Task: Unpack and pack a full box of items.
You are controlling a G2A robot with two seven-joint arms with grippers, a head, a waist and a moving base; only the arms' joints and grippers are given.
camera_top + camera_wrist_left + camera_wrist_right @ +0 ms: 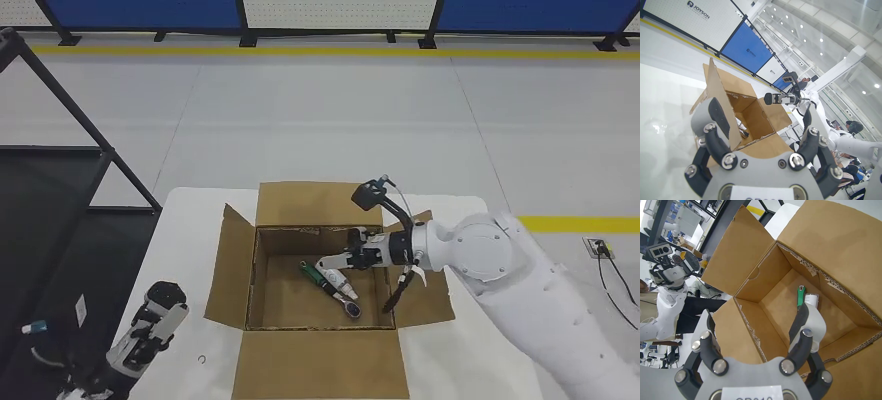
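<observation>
An open cardboard box (252,290) stands mid-table with all its flaps folded out. On its floor lie a green-handled tool (314,272) and a white bottle (343,289), side by side; both also appear in the right wrist view, the tool (801,293) and the bottle (811,298). My right gripper (335,262) hovers open above the box's right half, empty (756,311). My left gripper (165,297) moves above the table's front left part, open and empty (761,106), facing the box (751,113). The right gripper (770,98) shows above the box there.
The white table (190,240) has bare room left of the box. A small ring (201,361) lies near its front left. A black metal frame (85,130) stands to the left beyond the table edge.
</observation>
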